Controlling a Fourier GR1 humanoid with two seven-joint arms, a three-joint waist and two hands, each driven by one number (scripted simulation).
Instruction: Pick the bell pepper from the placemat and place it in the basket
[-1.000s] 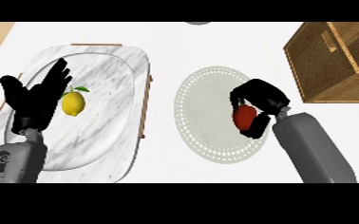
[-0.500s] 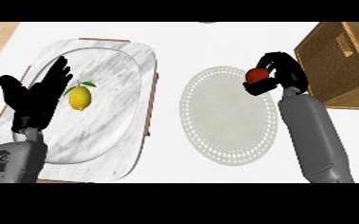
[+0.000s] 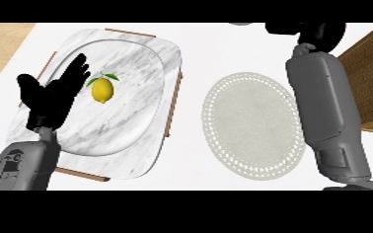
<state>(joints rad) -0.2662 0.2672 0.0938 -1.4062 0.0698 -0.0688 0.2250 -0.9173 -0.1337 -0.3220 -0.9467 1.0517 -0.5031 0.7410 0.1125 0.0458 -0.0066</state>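
Bare placemat [image 3: 251, 123] mid-counter, marble tray [image 3: 157, 61] with lemon [image 3: 102, 90] left, basket [image 3: 360, 66] at right edge

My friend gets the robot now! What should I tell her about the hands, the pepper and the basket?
Left hand: open, fingers up, resting at the view's left over the marble tray, beside the lemon.
Right hand: at the view's top edge, mostly cut off; its fingers cannot be judged.
Bell pepper: not visible now; a second ago the right hand held it on the placemat, which is now bare.
Basket: only its edge shows at the right.
Done: pepper lifted off the placemat.
Left: confirm the pepper is in the hand, then put it in the basket.
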